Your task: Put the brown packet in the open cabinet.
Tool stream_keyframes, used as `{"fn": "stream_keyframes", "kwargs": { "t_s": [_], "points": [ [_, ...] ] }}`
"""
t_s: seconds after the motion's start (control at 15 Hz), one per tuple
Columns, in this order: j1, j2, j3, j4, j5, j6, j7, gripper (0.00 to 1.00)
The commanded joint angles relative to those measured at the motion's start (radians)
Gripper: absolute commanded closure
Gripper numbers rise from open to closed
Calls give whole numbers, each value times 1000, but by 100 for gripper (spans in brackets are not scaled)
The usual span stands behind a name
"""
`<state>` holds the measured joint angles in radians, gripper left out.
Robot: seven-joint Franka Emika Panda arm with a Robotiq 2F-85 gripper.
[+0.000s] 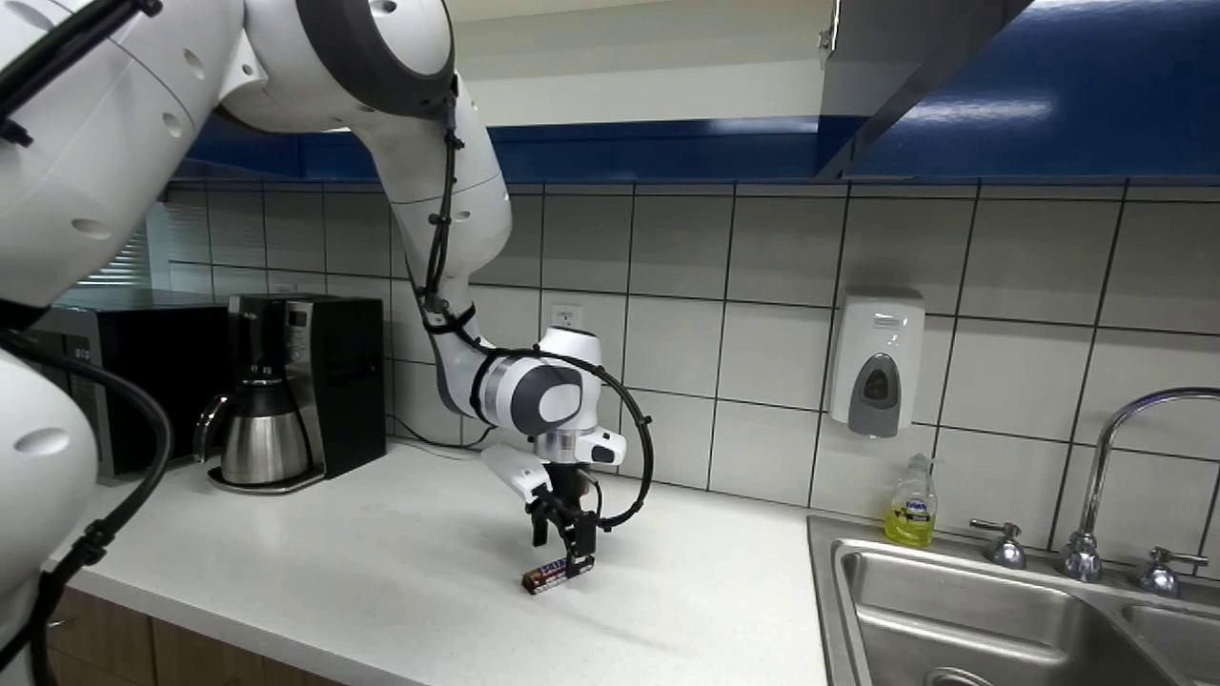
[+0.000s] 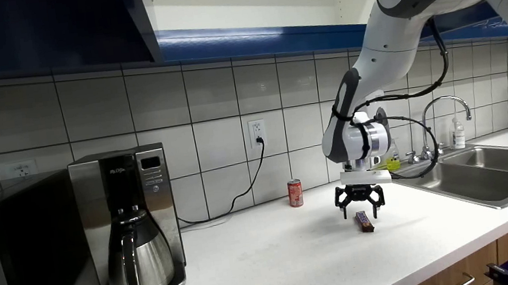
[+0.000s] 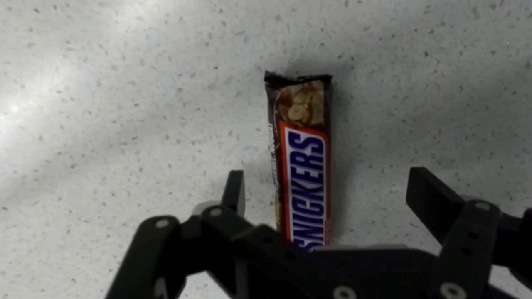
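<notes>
The brown packet is a slim Snickers bar lying flat on the white counter, seen in both exterior views point(image 1: 545, 576) point(image 2: 364, 223) and in the wrist view point(image 3: 305, 166). Its near end is hidden by the gripper in the wrist view. My gripper points down above it, seen in both exterior views point(image 1: 560, 554) point(image 2: 360, 217) and in the wrist view point(image 3: 326, 174). The fingers are spread on either side of the bar, not touching it; the bar is closer to the left finger in the wrist view. The open cabinet, white inside with a blue lower edge, hangs above point(image 1: 667, 148) point(image 2: 247, 38).
A red can point(image 2: 295, 193) stands near the tiled wall. A coffee maker point(image 2: 161, 210) and a microwave point(image 2: 31, 244) stand at one end of the counter. A sink point(image 1: 953, 610), faucet point(image 1: 1098, 467) and soap bottle point(image 1: 912, 505) are at the other. A raised blue door point(image 1: 1048, 105) hangs beside the cabinet opening.
</notes>
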<state>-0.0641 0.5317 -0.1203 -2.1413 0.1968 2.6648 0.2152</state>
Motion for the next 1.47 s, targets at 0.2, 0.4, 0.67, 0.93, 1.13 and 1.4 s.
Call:
{"fn": "stream_keyframes", "kwargs": {
  "t_s": [0.2,0.4,0.67,0.93,1.13,1.4],
  "points": [
    [11,26,-11,36,-21,-13,40,0],
    [12,37,-12,46,-21,-15,44,0],
    [13,45,-10,53,-22,-18,42,26],
    [17,55,-10,59,-24,-18,41,49],
    [17,55,-15,62,-28,-23,39,71],
    [17,45,-12,59,-27,-21,33,91]
  ]
}}
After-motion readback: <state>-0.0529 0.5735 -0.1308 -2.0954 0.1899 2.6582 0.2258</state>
